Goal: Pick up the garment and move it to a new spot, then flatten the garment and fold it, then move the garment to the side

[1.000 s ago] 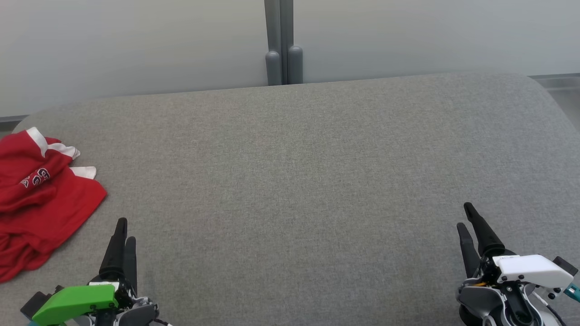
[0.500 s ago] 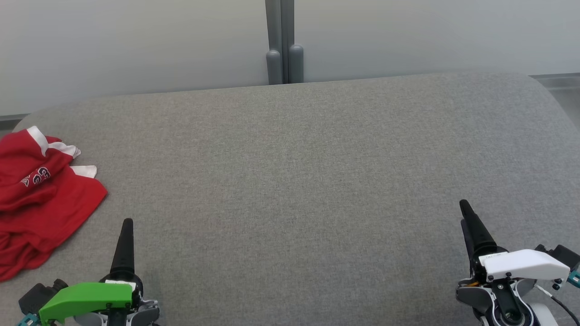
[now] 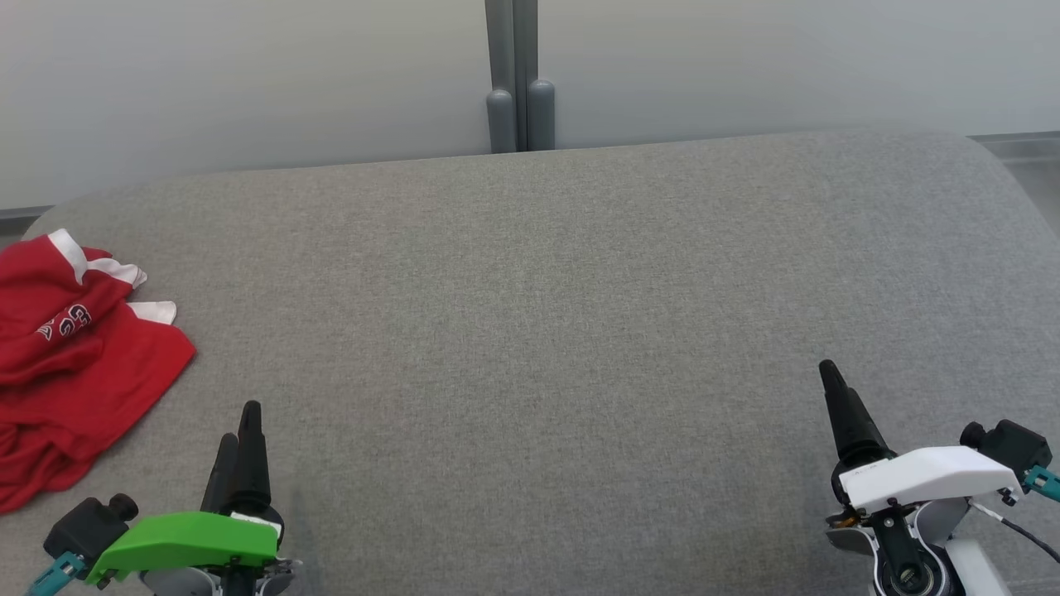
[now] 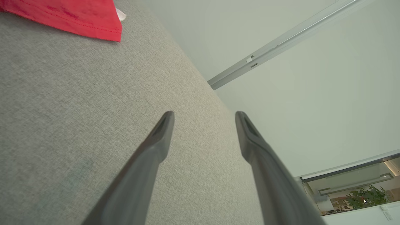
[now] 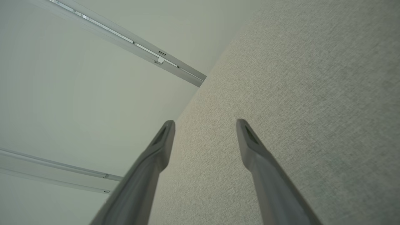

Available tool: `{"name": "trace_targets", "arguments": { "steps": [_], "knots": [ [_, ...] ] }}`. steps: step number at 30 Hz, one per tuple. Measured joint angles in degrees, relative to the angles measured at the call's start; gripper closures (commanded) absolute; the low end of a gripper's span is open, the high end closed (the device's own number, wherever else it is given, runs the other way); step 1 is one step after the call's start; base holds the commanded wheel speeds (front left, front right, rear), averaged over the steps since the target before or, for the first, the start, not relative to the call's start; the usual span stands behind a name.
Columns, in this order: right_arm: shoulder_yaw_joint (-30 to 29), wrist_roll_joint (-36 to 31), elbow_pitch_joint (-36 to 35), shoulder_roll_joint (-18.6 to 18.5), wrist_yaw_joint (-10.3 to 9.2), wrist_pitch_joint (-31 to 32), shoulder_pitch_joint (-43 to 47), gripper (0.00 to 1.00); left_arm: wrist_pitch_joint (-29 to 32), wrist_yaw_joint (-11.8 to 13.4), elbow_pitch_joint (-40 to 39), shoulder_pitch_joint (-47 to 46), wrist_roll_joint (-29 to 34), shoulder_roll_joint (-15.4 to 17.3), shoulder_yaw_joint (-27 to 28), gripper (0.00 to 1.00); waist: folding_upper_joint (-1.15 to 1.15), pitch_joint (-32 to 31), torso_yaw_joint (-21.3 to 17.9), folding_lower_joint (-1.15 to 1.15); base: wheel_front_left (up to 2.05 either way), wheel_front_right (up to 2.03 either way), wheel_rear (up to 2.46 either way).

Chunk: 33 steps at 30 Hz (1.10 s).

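The garment (image 3: 70, 364) is a crumpled red shirt with white trim and lettering, lying at the left edge of the grey upholstered surface (image 3: 538, 314). A corner of the garment (image 4: 72, 17) shows at the top left of the left wrist view. My left gripper (image 3: 240, 426) hovers low at the lower left, to the right of the garment and apart from it, its fingers spread with nothing between them (image 4: 203, 117). My right gripper (image 3: 828, 377) is at the lower right, far from the garment, open and empty (image 5: 204, 125).
A pale wall runs behind the grey surface, with a grey vertical post (image 3: 517, 79) at its middle. The surface ends in rounded corners at the far left and far right.
Both wrists have rolled: the left gripper shifted slightly right and down, the right gripper's fingertip moved left and up. The garment lies as before.
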Motion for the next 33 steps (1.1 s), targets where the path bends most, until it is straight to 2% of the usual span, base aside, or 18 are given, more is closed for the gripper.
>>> {"name": "trace_targets", "arguments": {
  "steps": [21, 33],
  "knots": [
    [1.6, -18.5, 0.7, -0.3, 0.01, -3.8, -0.3, 0.00, -3.7, 0.3, 1.4, 0.0, 19.8, 0.0, -1.2, 0.00, 0.00, 0.0, -0.6, 0.00, 0.00, 0.00, 0.00],
    [2.0, -27.4, 1.1, -0.4, 0.01, -5.8, -0.6, 0.00, -5.6, 1.5, 1.6, -0.1, 27.7, 0.1, -1.8, 0.00, 0.00, -0.1, -0.5, 0.00, 0.00, 0.00, 0.00]
  ]
}}
